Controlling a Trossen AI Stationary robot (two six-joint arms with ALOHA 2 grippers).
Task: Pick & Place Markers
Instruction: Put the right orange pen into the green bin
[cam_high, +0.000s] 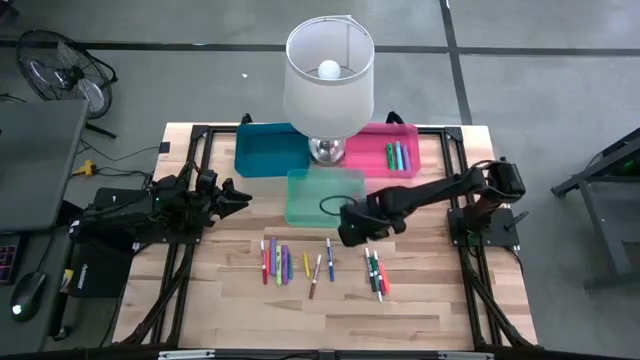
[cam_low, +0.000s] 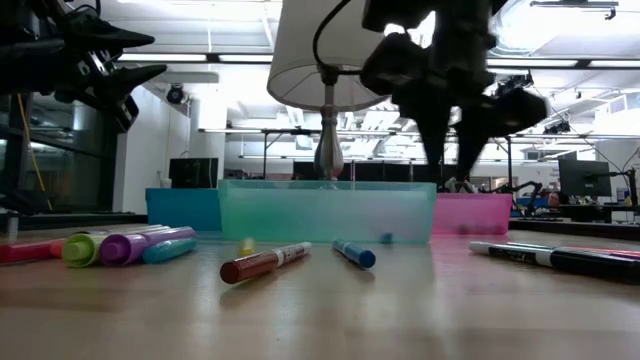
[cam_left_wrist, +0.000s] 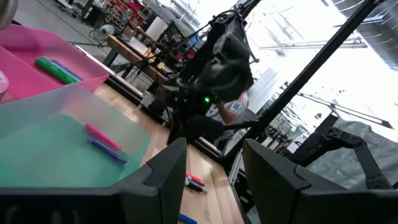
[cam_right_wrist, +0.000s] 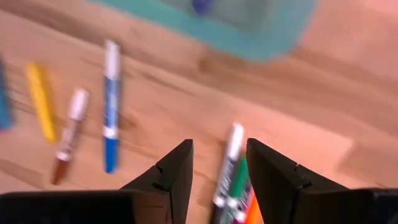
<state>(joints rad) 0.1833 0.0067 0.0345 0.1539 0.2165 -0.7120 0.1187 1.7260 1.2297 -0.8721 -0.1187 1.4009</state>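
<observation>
Loose markers lie flat on the wooden table: a mixed-colour group (cam_high: 275, 262), a yellow one (cam_high: 306, 265), a brown one (cam_high: 315, 275), a blue one (cam_high: 329, 258), and a red, green and white group (cam_high: 376, 272). My right gripper (cam_high: 352, 232) hangs open over the table between the teal bin (cam_high: 325, 197) and that last group (cam_right_wrist: 233, 180), pointing down, with nothing between its fingers. My left gripper (cam_high: 243, 196) waits open at the table's left, well above the top. The teal bin holds a pink and a purple marker (cam_left_wrist: 102, 142). Green and blue markers (cam_high: 396, 156) lie in the pink bin (cam_high: 385, 150).
A lamp (cam_high: 330, 80) with a wide white shade stands at the far middle, between a blue bin (cam_high: 270, 150) and the pink bin, its base (cam_high: 327, 150) just behind the teal bin. Bare wood lies along the table's near edge and at its left.
</observation>
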